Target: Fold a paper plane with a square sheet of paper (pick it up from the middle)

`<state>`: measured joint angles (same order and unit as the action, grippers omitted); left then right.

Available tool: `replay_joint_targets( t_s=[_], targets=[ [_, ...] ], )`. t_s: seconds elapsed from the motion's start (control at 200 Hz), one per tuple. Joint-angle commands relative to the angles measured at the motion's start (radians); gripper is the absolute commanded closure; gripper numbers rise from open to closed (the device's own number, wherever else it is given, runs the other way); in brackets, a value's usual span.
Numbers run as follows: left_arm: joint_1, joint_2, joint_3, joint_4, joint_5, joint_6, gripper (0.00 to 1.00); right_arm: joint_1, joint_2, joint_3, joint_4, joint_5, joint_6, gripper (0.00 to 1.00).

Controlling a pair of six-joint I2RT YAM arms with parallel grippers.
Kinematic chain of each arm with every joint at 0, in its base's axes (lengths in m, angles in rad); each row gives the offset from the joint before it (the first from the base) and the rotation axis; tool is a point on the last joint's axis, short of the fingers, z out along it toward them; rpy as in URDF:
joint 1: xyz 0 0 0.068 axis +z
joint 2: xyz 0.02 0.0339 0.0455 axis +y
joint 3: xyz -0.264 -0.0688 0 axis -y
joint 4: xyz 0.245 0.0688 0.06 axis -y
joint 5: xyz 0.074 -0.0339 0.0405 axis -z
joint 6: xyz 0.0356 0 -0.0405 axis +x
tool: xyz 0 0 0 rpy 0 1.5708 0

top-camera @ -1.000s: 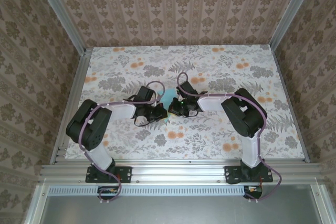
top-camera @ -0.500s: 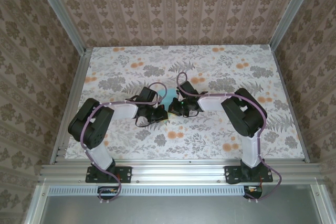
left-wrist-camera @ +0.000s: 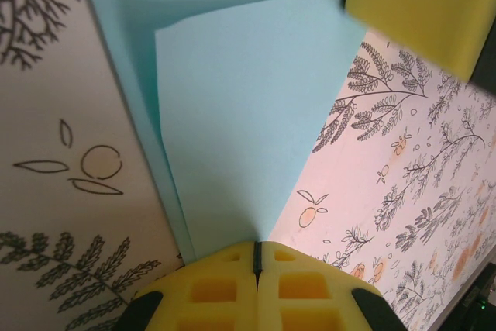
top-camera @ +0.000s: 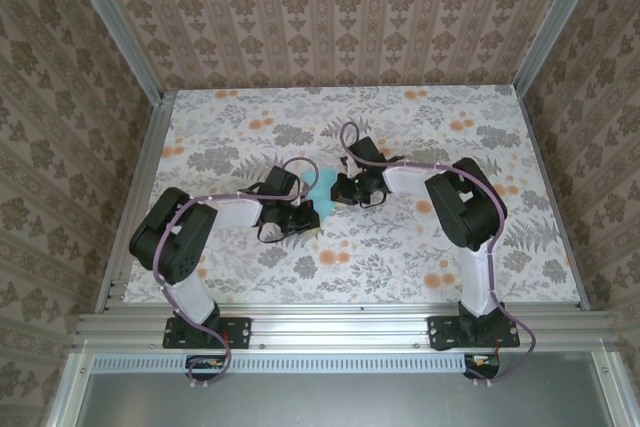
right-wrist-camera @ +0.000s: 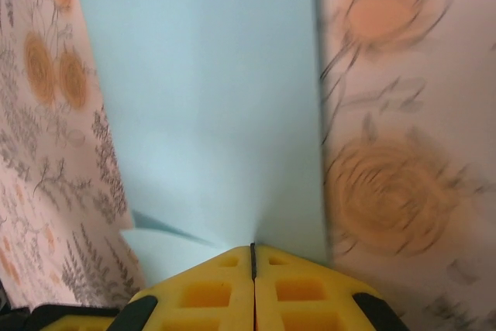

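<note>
The square sheet of paper (top-camera: 322, 190), turquoise blue, is held between the two grippers at the table's middle. In the left wrist view one layer of the sheet (left-wrist-camera: 256, 114) is folded over another and narrows down into my left gripper (left-wrist-camera: 256, 249), which is shut on its edge. My right gripper (right-wrist-camera: 253, 249) is shut on the sheet (right-wrist-camera: 209, 98) from the opposite side, where a lower flap shows at the left. One yellow finger of the right gripper (left-wrist-camera: 418, 5) shows at the sheet's far corner. From above, the left gripper (top-camera: 308, 209) and the right gripper (top-camera: 338, 190) nearly meet.
The tabletop (top-camera: 420, 247) carries a grey-and-orange floral print. Patterned walls and metal frame posts (top-camera: 150, 137) close in the left, right and far sides. Both arms bend inward across the middle, with their cables (top-camera: 345, 142) looping above the wrists.
The right arm has swung its wrist toward the far side and slightly right, carrying its side of the sheet along. The left arm has barely moved.
</note>
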<state>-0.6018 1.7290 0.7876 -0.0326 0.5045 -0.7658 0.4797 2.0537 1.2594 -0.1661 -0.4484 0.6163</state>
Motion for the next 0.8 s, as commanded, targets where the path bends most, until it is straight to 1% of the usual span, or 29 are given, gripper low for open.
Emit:
replay_joint_targets(
  t_s=[0.0, 0.125, 0.2, 0.315, 0.41, 0.505, 0.655, 0.8],
  targets=[
    [-0.004, 0.063, -0.056, -0.155, -0.11, 0.031, 1.0, -0.057, 0.044, 0.059, -0.07, 0.079, -0.082, 0.93],
    [-0.006, 0.064, -0.042, -0.162, -0.115, 0.033, 1.0, -0.08, 0.024, 0.105, -0.104, 0.096, -0.106, 0.92],
    [-0.006, 0.067, -0.033, -0.168, -0.115, 0.036, 1.0, -0.079, -0.021, 0.111, -0.113, 0.076, -0.116, 0.92],
    [-0.007, 0.07, -0.024, -0.173, -0.119, 0.037, 1.0, -0.065, -0.106, 0.054, -0.083, 0.032, -0.09, 0.92],
    [-0.007, 0.071, -0.021, -0.173, -0.121, 0.034, 1.0, -0.036, -0.148, -0.021, -0.025, -0.007, -0.031, 0.91],
    [-0.009, 0.072, -0.021, -0.171, -0.121, 0.036, 1.0, 0.007, -0.148, -0.077, 0.025, -0.036, 0.027, 0.92],
    [-0.01, 0.072, -0.022, -0.171, -0.121, 0.038, 1.0, 0.063, -0.103, -0.091, 0.05, -0.058, 0.076, 0.92],
    [-0.01, 0.069, -0.027, -0.169, -0.12, 0.039, 1.0, 0.08, -0.052, -0.086, 0.065, -0.077, 0.093, 0.93]
  ],
)
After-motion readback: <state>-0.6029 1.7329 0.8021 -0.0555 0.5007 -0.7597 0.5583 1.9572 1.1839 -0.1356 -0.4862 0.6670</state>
